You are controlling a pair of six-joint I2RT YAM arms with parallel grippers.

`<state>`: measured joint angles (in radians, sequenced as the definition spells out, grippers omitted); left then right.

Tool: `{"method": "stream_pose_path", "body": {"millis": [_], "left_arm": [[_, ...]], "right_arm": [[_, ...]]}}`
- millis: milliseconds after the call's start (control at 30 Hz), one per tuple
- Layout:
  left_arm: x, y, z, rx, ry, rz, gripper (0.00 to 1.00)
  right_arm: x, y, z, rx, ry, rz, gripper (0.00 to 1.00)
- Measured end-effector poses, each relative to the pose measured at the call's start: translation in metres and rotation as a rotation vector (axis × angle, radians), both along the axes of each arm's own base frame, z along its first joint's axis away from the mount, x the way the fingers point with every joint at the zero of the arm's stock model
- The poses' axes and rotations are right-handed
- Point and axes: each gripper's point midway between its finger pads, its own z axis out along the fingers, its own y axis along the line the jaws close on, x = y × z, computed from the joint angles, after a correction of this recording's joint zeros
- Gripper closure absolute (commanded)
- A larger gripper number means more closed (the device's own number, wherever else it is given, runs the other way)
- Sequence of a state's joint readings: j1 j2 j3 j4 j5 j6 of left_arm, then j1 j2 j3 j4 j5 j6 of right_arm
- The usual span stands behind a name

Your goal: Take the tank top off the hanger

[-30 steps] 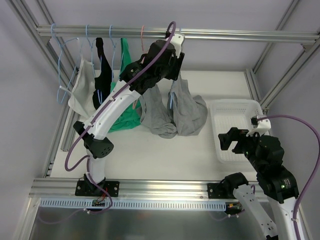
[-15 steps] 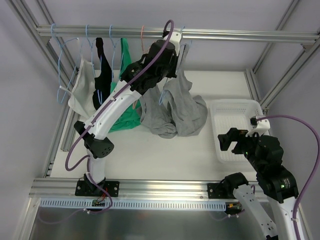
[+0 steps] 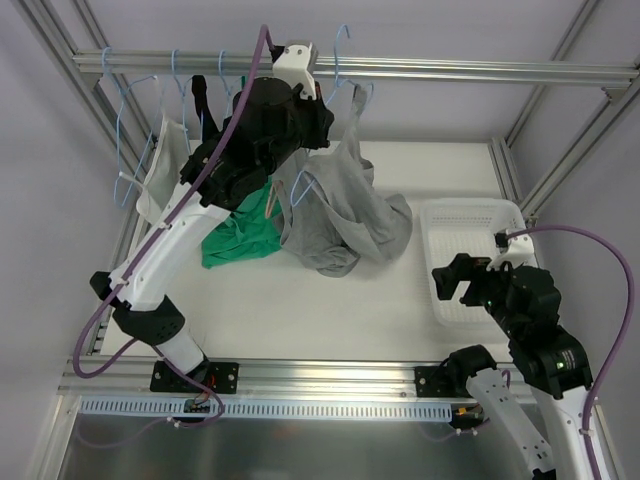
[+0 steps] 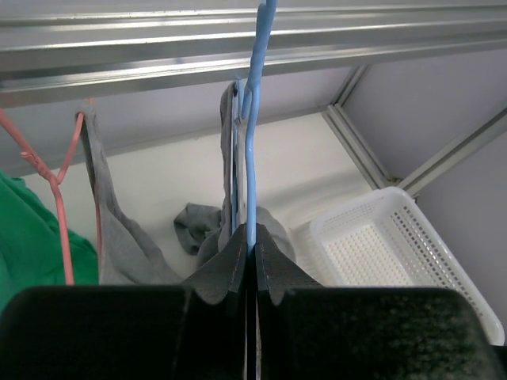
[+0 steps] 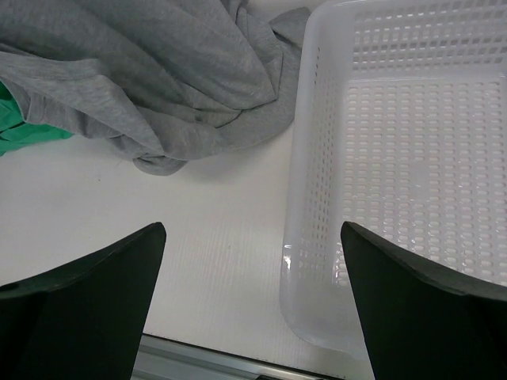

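The left gripper (image 4: 249, 257) has its fingers pressed shut on the thin wire of the blue hanger (image 4: 251, 158), pinching it just below the neck. Its hook is off the aluminium rail (image 4: 238, 47) and stands free above it. One grey strap (image 4: 228, 142) of the tank top (image 4: 198, 229) runs right along that wire. A second grey band hangs to the left beside a pink hanger (image 4: 59, 182); I cannot tell whether it rests on it.

From above, the tank top (image 3: 345, 215) hangs stretched from the hanger, and its body lies slumped in a wrinkled heap on the table, between a green garment (image 3: 235, 245) on the left and the white basket (image 3: 470, 215) on the right.

The right gripper (image 5: 252, 237) hovers with its fingers spread wide and nothing between them, near the basket's rim (image 5: 295, 190) and short of the grey cloth (image 5: 158, 71).

The step in hand looks like freeing the strap while the hanger is held. The next move likely calls for the right gripper to reach left, take the cloth and draw the strap off the wire's end without dragging the hanger along.
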<state>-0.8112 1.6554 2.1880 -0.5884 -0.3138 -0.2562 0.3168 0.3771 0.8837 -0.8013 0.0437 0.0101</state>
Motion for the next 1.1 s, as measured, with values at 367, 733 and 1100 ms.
{"method": "stream_pose_path", "body": {"millis": [367, 733, 1100], "left_arm": [[-0.026, 0.004, -0.044, -0.020, 0.093, -0.055, 1.00], [-0.124, 0.035, -0.087, -0.097, 0.127, -0.308, 1.00], [-0.187, 0.035, -0.119, -0.212, 0.180, -0.542, 1.00]], "right_arm": [[0.010, 0.012, -0.001, 0.020, -0.001, 0.043, 0.00], [0.042, 0.098, 0.043, 0.237, -0.075, 0.420, 0.06], [0.064, 0.168, 0.045, 0.367, 0.011, 0.639, 0.19]]}}
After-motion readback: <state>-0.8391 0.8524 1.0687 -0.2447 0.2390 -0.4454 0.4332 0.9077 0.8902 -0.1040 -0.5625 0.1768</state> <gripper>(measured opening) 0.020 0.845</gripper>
